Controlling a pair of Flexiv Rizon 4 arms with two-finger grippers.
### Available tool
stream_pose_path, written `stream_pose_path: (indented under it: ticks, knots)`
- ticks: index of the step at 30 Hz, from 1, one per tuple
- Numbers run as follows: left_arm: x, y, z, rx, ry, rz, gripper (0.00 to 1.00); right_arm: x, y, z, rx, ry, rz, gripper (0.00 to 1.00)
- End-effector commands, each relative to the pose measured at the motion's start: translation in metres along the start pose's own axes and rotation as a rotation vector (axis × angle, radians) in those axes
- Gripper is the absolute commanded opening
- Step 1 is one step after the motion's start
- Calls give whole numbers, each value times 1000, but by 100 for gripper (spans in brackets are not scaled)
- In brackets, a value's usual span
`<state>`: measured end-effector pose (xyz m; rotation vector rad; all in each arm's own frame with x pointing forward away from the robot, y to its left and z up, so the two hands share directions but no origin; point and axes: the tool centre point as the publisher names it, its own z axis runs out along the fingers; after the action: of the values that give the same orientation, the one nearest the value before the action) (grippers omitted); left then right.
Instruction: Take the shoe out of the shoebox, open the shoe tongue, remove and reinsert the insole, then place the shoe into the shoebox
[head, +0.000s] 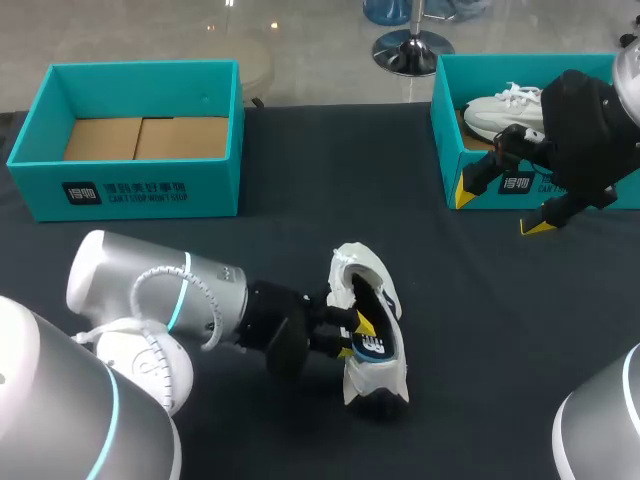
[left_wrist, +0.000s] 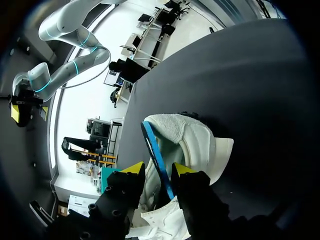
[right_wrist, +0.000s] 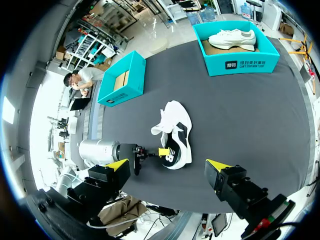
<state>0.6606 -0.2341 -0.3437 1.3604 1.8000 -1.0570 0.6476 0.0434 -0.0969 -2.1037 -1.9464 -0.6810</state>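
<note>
The shoe (head: 375, 375), white with a black flank, lies on its side in the middle of the table (head: 480, 320). Its opening faces the left pincer (head: 357, 335), which sits at the collar astride a blue strip (left_wrist: 156, 160) (insole or lining, unclear). Whether that pincer is clamped cannot be told. The left shoebox (head: 140, 185) holds only cardboard. The right shoebox (right_wrist: 235, 65) holds a second white shoe (right_wrist: 232, 37), partly hidden in the head view by the wide-open right pincer (head: 500, 212).
</note>
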Motion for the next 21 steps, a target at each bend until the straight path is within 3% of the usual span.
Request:
stream_pose_path:
  ticks: [1, 11, 18, 21]
  knots:
    - [4, -4, -13, 0, -8, 0, 31, 2, 4, 2, 7, -3, 0, 100]
    - [2, -3, -13, -8, -11, -12, 22, 2, 4, 2, 7, -3, 0, 100]
    - [1, -4, -12, 0, -12, -12, 1, 2, 4, 2, 7, -3, 0, 100]
    - [1, -5, -12, 1, -10, -10, 0, 2, 4, 2, 7, -3, 0, 100]
